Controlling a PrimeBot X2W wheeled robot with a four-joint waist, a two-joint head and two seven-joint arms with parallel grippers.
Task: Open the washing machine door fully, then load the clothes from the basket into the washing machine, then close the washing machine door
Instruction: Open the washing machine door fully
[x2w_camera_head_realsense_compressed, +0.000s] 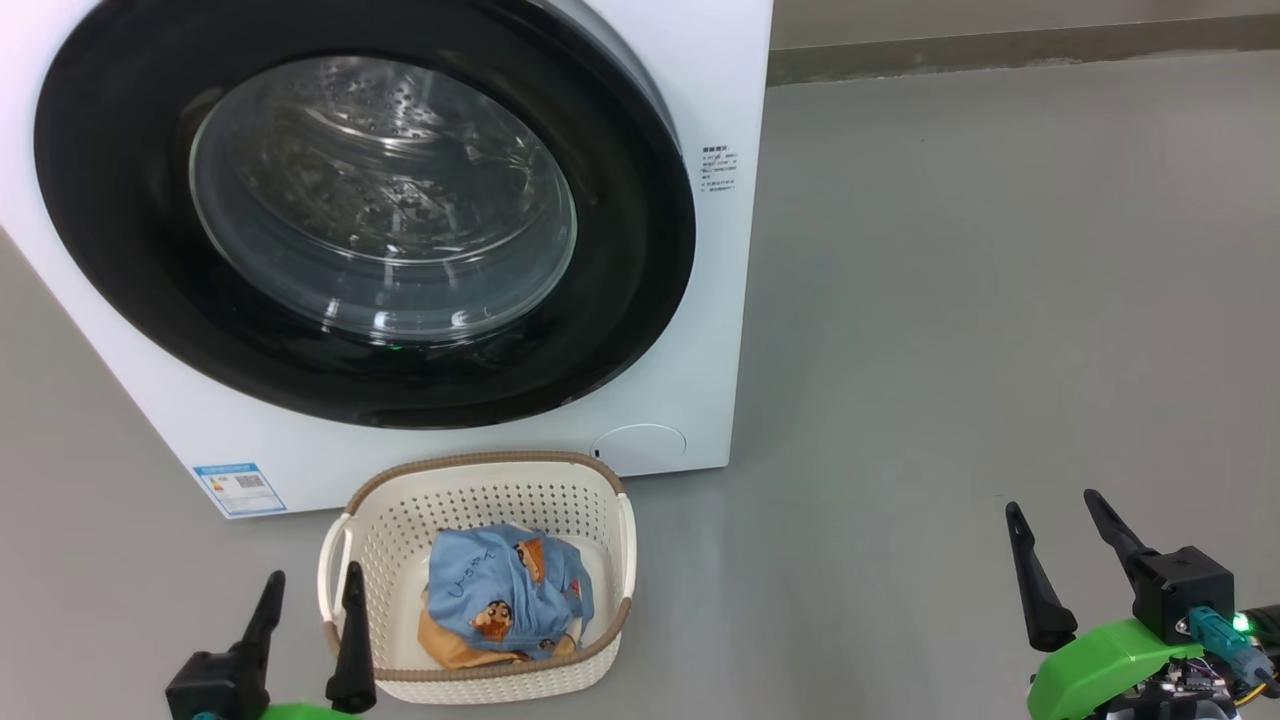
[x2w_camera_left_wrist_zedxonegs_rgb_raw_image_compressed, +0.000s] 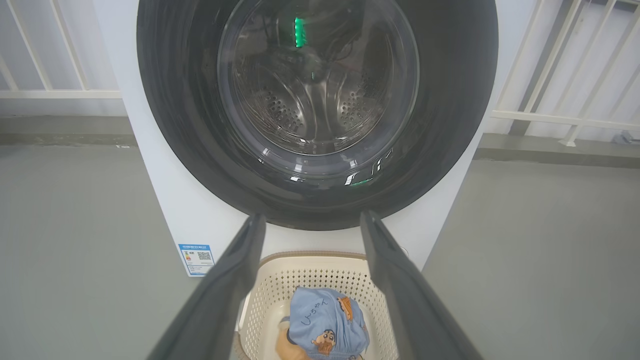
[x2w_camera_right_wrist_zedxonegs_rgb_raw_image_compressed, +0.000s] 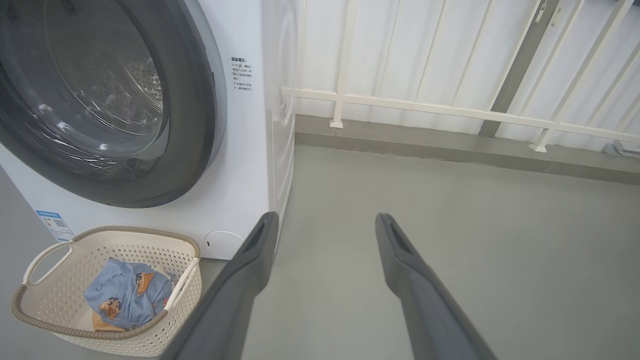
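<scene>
Door: the washing machine door (x2w_camera_head_realsense_compressed: 365, 210) lies shut against the washing machine (x2w_camera_head_realsense_compressed: 725, 330); opening not yet begun.
Load: the clothes (x2w_camera_head_realsense_compressed: 505, 595) lie in the basket (x2w_camera_head_realsense_compressed: 480, 468), on the floor just before the machine.
Pincers: left gripper (x2w_camera_head_realsense_compressed: 313, 572), near the basket, and right gripper (x2w_camera_head_realsense_compressed: 1054, 502), well to the right, both spread and empty.
Advice: catch the black rim at its free edge and swing wide; which edge, cannot tell.
Views: left wrist view looks through the glass to the drum (x2w_camera_left_wrist_zedxonegs_rgb_raw_image_compressed: 280, 105); right wrist view gives the machine's right flank and a railing (x2w_camera_right_wrist_zedxonegs_rgb_raw_image_compressed: 450, 111).
</scene>
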